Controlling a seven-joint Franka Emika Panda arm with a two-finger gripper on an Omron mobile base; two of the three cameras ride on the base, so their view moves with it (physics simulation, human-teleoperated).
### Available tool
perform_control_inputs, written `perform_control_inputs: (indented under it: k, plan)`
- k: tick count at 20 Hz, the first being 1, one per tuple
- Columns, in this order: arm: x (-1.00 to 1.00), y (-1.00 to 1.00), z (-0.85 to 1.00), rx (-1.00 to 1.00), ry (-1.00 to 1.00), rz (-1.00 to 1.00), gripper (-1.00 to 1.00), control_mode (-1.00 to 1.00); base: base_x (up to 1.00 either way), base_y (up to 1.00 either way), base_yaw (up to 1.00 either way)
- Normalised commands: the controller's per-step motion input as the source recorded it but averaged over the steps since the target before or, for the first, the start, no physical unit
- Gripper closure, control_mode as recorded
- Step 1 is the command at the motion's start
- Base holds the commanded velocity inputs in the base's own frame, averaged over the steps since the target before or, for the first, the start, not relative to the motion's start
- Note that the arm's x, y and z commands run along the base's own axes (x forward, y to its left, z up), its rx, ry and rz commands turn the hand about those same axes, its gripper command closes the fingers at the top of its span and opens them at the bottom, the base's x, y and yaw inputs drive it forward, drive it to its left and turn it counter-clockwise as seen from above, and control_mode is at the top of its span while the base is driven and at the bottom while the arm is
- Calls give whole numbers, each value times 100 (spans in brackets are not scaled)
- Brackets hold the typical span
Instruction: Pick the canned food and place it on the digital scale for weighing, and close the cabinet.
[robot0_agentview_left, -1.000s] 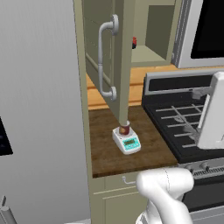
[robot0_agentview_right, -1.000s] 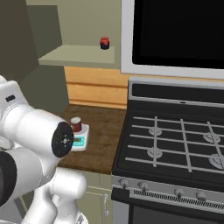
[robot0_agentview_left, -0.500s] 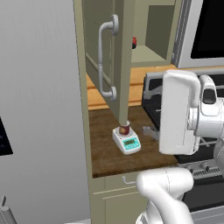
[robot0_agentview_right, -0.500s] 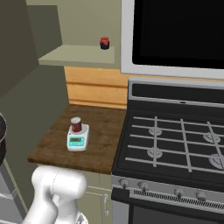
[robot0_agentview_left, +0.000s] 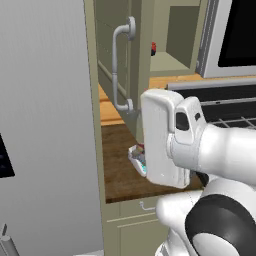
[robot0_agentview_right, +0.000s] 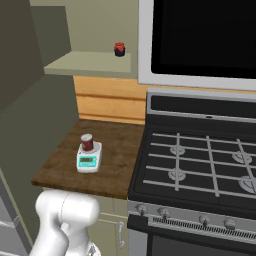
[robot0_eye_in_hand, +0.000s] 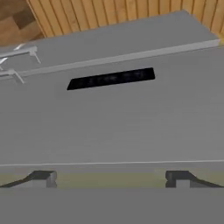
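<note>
The canned food (robot0_agentview_right: 87, 142), a small dark red-brown can with a silvery top, stands upright on the digital scale (robot0_agentview_right: 89, 160) on the wooden counter. In the left base view my arm covers most of the scale (robot0_agentview_left: 135, 156). The cabinet door (robot0_agentview_left: 114, 45) stands open, its grey bar handle (robot0_agentview_left: 120, 67) facing me; from the right its olive face (robot0_agentview_right: 27, 105) fills the left side. My gripper (robot0_eye_in_hand: 111, 179) is open with nothing between its fingertips (robot0_eye_in_hand: 43, 178), facing a flat grey panel away from the can.
A tiny red object (robot0_agentview_right: 119, 48) sits on the cabinet shelf (robot0_agentview_right: 90, 62). A black gas stove (robot0_agentview_right: 200, 160) adjoins the counter, with a microwave (robot0_agentview_right: 200, 40) above. A grey fridge (robot0_agentview_left: 45, 125) stands to the left. The hand view shows its dark display strip (robot0_eye_in_hand: 111, 78).
My arm has swung left across the left base view and now hides the scale there; only its lower part still shows in the right base view. Can and scale have not moved.
</note>
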Motion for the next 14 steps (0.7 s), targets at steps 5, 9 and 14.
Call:
perform_control_inputs:
  k: [5, 9, 14]
  plan:
    - [0, 28, -21, -15, 0, -46, -100, -100, 0, 0, 0]
    - [20, 26, -23, -8, 5, -34, -100, -100, 0, 0, 0]
    - [31, 0, -6, -1, 15, -15, -100, -100, 0, 0, 0]
